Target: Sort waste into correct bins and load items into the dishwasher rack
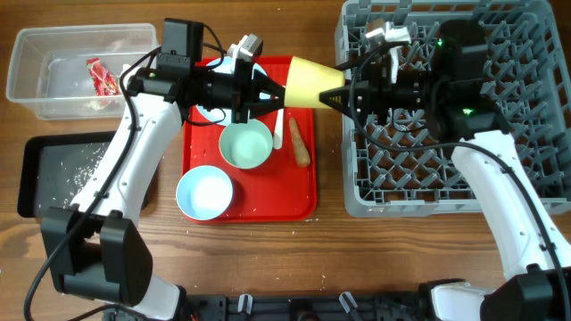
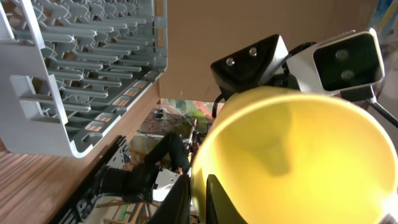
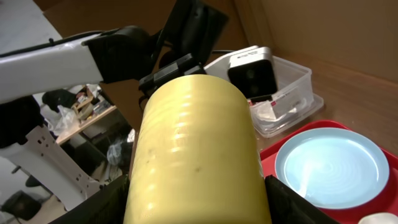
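The small yellow cup (image 1: 312, 82) is held sideways in the air between the red serving tray and the dishwasher rack (image 1: 535, 192). My left gripper (image 1: 278, 92) pinches its rim, one finger inside and one outside (image 2: 208, 199). My right gripper (image 1: 339, 96) has its fingers against both sides of the cup's base (image 3: 196, 199). The rack also shows in the left wrist view (image 2: 81, 68). A brown food stick (image 1: 301, 143) and the white spoon (image 1: 277, 129) lie on the tray. The pale blue plate (image 3: 333, 165) is partly hidden under my left arm.
The red serving tray (image 1: 201, 143) holds a mint green bowl (image 1: 245, 144) and a pale blue bowl (image 1: 204, 193). The clear tub (image 1: 36, 71) at the far left holds the red wrapper (image 1: 101, 76). The black tray (image 1: 36, 178) holds rice grains (image 1: 80, 169).
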Robot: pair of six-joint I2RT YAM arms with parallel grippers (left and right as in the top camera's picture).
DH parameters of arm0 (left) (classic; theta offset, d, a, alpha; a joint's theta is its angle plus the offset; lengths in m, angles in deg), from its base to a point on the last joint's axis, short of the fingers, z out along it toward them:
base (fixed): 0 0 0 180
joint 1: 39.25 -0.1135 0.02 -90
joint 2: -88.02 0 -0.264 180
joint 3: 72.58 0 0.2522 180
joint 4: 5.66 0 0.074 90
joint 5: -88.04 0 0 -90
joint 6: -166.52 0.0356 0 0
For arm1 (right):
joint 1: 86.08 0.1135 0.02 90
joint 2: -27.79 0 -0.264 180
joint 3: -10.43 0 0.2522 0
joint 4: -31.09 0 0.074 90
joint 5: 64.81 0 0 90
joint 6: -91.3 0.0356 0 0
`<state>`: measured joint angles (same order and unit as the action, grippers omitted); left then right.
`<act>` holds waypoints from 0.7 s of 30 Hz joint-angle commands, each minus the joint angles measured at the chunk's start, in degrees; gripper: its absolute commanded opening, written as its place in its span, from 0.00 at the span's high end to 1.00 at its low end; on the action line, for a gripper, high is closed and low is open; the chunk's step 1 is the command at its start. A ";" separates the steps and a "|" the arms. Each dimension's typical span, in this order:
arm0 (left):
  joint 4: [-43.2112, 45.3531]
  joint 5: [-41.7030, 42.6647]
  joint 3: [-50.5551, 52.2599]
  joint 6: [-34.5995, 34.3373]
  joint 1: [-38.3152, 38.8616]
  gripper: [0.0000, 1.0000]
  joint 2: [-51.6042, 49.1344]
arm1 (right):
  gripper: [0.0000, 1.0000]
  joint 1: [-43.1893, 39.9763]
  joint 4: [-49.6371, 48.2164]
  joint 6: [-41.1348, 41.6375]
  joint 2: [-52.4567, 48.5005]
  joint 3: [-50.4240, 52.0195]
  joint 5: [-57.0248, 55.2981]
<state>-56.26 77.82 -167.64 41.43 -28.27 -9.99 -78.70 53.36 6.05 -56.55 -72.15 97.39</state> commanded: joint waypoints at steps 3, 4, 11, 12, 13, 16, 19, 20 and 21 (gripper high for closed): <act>0.04 0.00 -0.50 -0.07 0.09 0.87 1.05 | 0.50 -2.80 -0.09 1.46 -0.85 -0.83 -0.15; 0.04 -0.31 -0.50 -0.09 0.11 0.86 1.05 | 0.49 -3.39 0.24 1.57 -0.85 -0.83 -0.13; 0.02 -4.59 -0.50 -0.09 0.11 0.81 1.05 | 0.50 -6.93 7.98 -1.51 -0.85 -0.83 -0.92; 0.02 -5.11 -0.50 -0.07 0.11 0.81 1.05 | 0.50 -6.93 8.72 -1.77 -0.85 -0.83 -1.75; 0.00 -5.62 -0.50 0.15 0.11 0.81 1.05 | 0.50 -6.93 9.38 -1.79 -0.85 -0.83 -2.69; -1.86 -7.91 -0.48 4.07 0.11 0.80 1.05 | 0.41 -6.93 10.43 -1.79 -0.85 -0.83 -4.59; -8.87 -15.72 -0.48 8.87 0.11 0.76 1.05 | 0.30 -6.93 12.63 -2.05 -0.85 -0.83 -7.21; -12.39 -19.56 -0.48 11.21 0.11 0.74 1.05 | 0.27 -6.93 13.75 -3.26 -0.85 -0.83 -7.58; -17.07 -25.16 -0.48 12.98 0.09 0.74 1.05 | 0.23 -6.93 14.95 -3.72 -0.85 -0.83 -8.41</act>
<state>-66.12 66.13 -167.75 46.41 -28.27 -9.99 -85.54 66.72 4.65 -56.55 -72.17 91.84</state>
